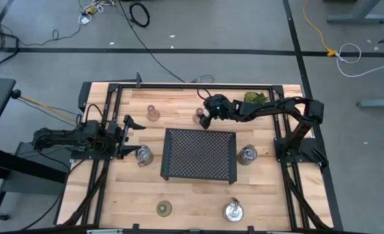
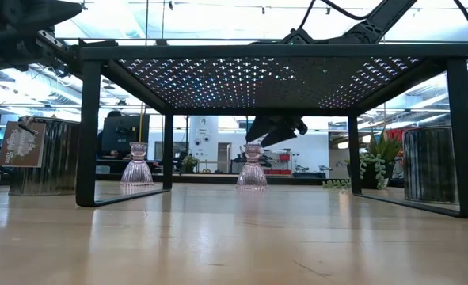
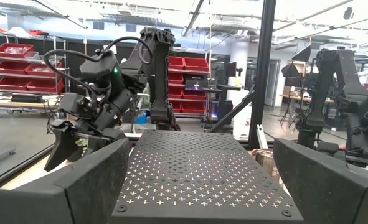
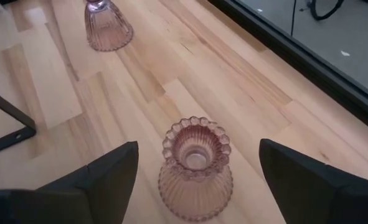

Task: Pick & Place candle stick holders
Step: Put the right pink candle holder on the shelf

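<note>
Two translucent pink candle stick holders stand upright on their bases at the table's far side, one (image 1: 153, 113) left of the other (image 1: 198, 117). My right gripper (image 4: 197, 144) is open and slants down over the right pink holder (image 4: 196, 168). Its fingers stand on either side of that holder's rim without touching it. Silver holders stand left (image 1: 143, 155) and right (image 1: 247, 155) of the black tray, and a third (image 1: 233, 210) stands at the near edge beside an olive-green one (image 1: 164, 208). My left gripper (image 1: 130, 136) waits open at the table's left.
A black perforated tray (image 1: 198, 155) on legs stands in the middle of the table, close to the near side of the right gripper. A small green plant (image 1: 255, 97) sits at the far right. Black frame rails (image 1: 179, 85) run along the table's edges.
</note>
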You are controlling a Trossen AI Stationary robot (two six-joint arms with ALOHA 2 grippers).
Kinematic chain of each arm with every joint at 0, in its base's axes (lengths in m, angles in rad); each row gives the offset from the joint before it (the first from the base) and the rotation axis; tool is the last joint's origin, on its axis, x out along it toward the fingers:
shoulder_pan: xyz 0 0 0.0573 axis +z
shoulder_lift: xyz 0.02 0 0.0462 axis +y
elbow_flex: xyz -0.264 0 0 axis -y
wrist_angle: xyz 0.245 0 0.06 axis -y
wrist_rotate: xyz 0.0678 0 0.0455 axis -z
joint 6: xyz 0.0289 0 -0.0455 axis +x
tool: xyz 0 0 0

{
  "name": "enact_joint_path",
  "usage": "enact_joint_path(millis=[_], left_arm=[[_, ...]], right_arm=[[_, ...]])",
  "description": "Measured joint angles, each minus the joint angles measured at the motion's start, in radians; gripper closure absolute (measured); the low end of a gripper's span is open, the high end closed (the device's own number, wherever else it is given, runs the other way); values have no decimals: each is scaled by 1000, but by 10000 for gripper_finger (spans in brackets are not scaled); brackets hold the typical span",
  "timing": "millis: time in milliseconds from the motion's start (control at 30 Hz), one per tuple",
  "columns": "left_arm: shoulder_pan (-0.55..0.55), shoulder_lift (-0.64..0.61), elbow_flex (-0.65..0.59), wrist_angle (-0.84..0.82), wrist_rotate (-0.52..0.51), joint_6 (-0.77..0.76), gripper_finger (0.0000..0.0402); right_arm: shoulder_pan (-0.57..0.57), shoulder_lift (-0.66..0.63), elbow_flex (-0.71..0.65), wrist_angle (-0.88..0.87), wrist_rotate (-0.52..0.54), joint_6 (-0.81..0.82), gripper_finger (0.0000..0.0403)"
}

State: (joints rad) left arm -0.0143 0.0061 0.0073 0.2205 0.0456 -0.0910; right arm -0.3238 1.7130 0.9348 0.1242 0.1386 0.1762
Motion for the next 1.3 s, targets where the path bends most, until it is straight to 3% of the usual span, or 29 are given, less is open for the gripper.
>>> enact_joint_path(millis=[533, 667, 833, 1033, 1300], left_arm=[[0, 0, 0, 1, 0, -1, 3], [0, 0, 0, 0, 0, 0, 3], [0, 0, 0, 0, 0, 0, 3], [0, 0, 0, 0, 0, -1, 3], [0, 0, 0, 0, 0, 0, 3]], right_arm=[[-7, 96, 1, 123, -43, 18, 74], [-11, 103, 1, 94, -42, 22, 90], [-16, 103, 1, 61, -35, 37, 185], [-20, 103, -1, 83, -29, 28, 377], [-22, 103, 0, 126, -45, 29, 399]])
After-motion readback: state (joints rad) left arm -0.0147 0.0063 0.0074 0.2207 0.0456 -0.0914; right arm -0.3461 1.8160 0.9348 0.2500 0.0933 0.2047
